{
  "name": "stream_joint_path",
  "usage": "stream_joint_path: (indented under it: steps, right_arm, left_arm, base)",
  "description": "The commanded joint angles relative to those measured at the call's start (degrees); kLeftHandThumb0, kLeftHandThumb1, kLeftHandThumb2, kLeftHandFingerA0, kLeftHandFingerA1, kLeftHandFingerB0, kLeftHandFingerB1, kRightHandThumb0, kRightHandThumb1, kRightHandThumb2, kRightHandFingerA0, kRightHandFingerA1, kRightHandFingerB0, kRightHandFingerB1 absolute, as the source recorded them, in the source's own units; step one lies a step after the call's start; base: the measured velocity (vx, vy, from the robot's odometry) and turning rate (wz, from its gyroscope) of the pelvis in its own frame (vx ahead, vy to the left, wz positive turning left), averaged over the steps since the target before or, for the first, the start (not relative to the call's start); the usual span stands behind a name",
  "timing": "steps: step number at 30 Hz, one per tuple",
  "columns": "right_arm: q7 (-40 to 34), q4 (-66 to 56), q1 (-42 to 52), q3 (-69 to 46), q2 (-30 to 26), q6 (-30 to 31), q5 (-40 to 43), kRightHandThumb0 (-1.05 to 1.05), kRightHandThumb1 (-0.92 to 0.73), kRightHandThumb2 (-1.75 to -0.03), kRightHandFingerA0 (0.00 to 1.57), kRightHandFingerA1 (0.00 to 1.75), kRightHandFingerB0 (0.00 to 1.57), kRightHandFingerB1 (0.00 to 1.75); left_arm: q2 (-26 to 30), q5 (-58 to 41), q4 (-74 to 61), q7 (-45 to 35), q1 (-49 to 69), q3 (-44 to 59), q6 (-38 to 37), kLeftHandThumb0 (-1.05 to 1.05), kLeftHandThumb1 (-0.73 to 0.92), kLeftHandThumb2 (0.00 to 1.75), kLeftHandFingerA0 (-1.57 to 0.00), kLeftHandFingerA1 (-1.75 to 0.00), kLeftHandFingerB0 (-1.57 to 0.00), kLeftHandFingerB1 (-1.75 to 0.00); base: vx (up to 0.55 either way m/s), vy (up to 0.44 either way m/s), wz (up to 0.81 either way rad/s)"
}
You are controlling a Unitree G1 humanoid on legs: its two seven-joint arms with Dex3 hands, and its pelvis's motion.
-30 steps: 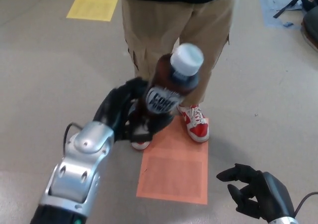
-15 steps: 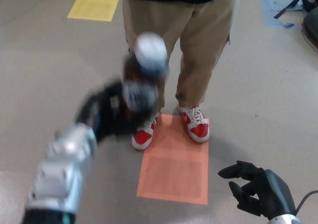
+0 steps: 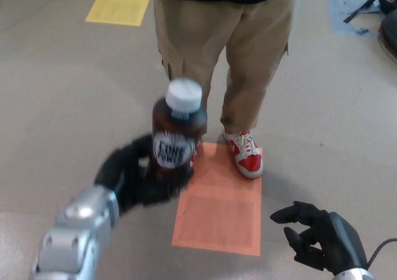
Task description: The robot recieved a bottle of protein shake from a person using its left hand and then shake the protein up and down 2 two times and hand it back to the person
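One bottle [image 3: 176,130] sits left of frame centre, long axis near vertical, white cap pointing up and slightly toward the person [image 3: 223,50]. The left hand [image 3: 139,176] is clamped around its lower body. The right hand [image 3: 319,236], lower right, holds nothing, fingers spread. Two red shoes [image 3: 247,154] stand on one orange floor mat [image 3: 220,215].

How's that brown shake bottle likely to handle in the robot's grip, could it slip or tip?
The protein shake bottle looks like rigid, smooth plastic, so probably somewhat slippery. The left hand grips only its lower part, leaving it top-heavy and apt to tilt. Its dark contents suggest it is fairly heavy for its size.
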Motion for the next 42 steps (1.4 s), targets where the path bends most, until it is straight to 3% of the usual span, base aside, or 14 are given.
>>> stream_joint_path:
  steps: [1, 5, 8, 9, 11, 14, 15, 16, 22, 28, 31, 32, 42]
  right_arm:
    - [-0.2, 0.2, 0.4, -0.6, -0.1, -1.1, 0.7, -0.25, -0.73, -0.75, 1.00, 0.63, 0.79, 0.60]
    - [-0.3, 0.2, 0.5, -0.7, -0.2, -0.7, 0.7, -0.25, -0.73, -0.76, 1.00, 0.62, 0.79, 0.60]
    - [0.0, 0.2, 0.7, -0.6, 0.0, -0.7, 0.6, -0.24, -0.74, -0.74, 1.00, 0.63, 0.79, 0.60]
    - [0.2, 0.2, 0.5, -0.7, -0.2, -0.2, 0.6, -0.26, -0.75, -0.73, 0.99, 0.62, 0.79, 0.59]
    - [0.3, 0.0, 0.3, -0.8, -0.4, -0.1, 0.6, -0.26, -0.75, -0.72, 0.99, 0.61, 0.79, 0.59]
    - [0.7, 0.2, -0.7, -1.2, -0.4, 0.1, 1.0, -0.24, -0.74, -0.73, 0.99, 0.60, 0.80, 0.59]
    - [0.4, 0.3, -0.6, -1.2, -0.2, -0.3, 0.9, -0.23, -0.71, -0.77, 1.01, 0.60, 0.79, 0.60]
    - [0.1, 0.3, -0.5, -1.2, -0.1, -0.4, 0.8, -0.23, -0.71, -0.76, 1.02, 0.63, 0.80, 0.60]
    - [0.0, 0.1, -0.5, -1.0, -0.3, 0.1, 0.1, -0.24, -0.72, -0.76, 1.01, 0.65, 0.80, 0.60]
    - [0.5, 0.5, 0.1, -1.1, -0.4, -0.2, 0.4, -0.26, -0.73, -0.74, 1.02, 0.62, 0.81, 0.58]
    - [0.9, -0.2, 2.5, -0.9, -0.8, -0.9, 0.4, -0.24, -0.72, -0.76, 1.00, 0.60, 0.79, 0.58]
    - [0.0, -0.1, 2.8, -0.6, -0.7, -1.1, -0.1, -0.26, -0.71, -0.76, 1.03, 0.62, 0.82, 0.59]
    - [1.3, -0.3, 4.8, -0.1, -0.8, -0.9, 0.1, -0.27, -0.73, -0.72, 1.01, 0.59, 0.79, 0.57]
  left_arm:
    - [0.9, -5.0, -7.2, 2.0, -11.4, 5.4, 4.1, -0.19, 0.80, 0.73, -1.00, -1.23, -0.77, -0.99]
    - [0.3, -4.6, -7.4, 0.4, -8.5, 5.0, 3.1, -0.15, 0.78, 0.74, -1.01, -1.25, -0.78, -1.02]
    - [0.0, -0.9, -0.2, -0.4, 0.7, 0.4, 0.2, -0.18, 0.71, 0.75, -1.02, -1.24, -0.76, -0.98]
    - [0.2, 0.7, 3.0, -0.5, 2.8, -1.8, -1.0, -0.16, 0.65, 0.85, -1.01, -1.23, -0.81, -1.02]
    - [0.6, 1.2, 3.2, -0.5, 3.7, -3.7, -1.0, -0.17, 0.66, 0.86, -0.98, -1.23, -0.79, -1.04]
    - [1.4, -0.4, -0.6, 0.0, -0.8, -2.7, 1.8, -0.19, 0.70, 0.82, -0.97, -1.23, -0.81, -1.02]
    - [1.4, -2.5, -3.6, 0.0, -4.4, -0.6, 1.2, -0.26, 0.74, 0.72, -1.03, -1.19, -0.78, -0.94]
    - [1.3, -4.2, -5.8, 0.6, -7.1, 1.3, 2.1, -0.24, 0.78, 0.69, -1.02, -1.21, -0.76, -0.97]
    - [1.1, -4.2, -7.3, 0.7, -7.6, 2.9, 4.5, -0.15, 0.75, 0.74, -1.02, -1.24, -0.78, -1.00]
    - [1.4, -1.7, -1.7, -1.1, -0.2, -2.3, 0.6, -0.20, 0.67, 0.82, -1.03, -1.20, -0.80, -1.01]
    - [1.0, -3.0, -5.2, -0.3, -1.9, -2.2, 3.3, -0.21, 0.70, 0.79, -1.02, -1.24, -0.78, -1.00]
    - [0.9, -3.5, -6.4, 0.8, -3.8, -1.3, 4.8, -0.23, 0.76, 0.70, -1.02, -1.23, -0.77, -0.99]
    - [2.2, -5.9, -7.4, 2.8, -12.9, 4.8, 9.8, -0.19, 0.78, 0.74, -0.95, -1.29, -0.77, -0.99]
  base:
    - [0.00, 0.000, 0.00]
    - [0.00, 0.000, 0.00]
    - [0.00, 0.000, 0.00]
    - [0.00, 0.000, 0.00]
    - [0.00, 0.000, 0.00]
    - [0.00, 0.000, 0.04]
    - [0.00, 0.000, 0.00]
    - [0.00, 0.000, 0.00]
    - [0.00, 0.000, 0.00]
    - [0.00, 0.000, 0.00]
    - [0.00, 0.000, 0.04]
    - [0.00, 0.000, 0.00]
    - [0.00, 0.000, 0.00]
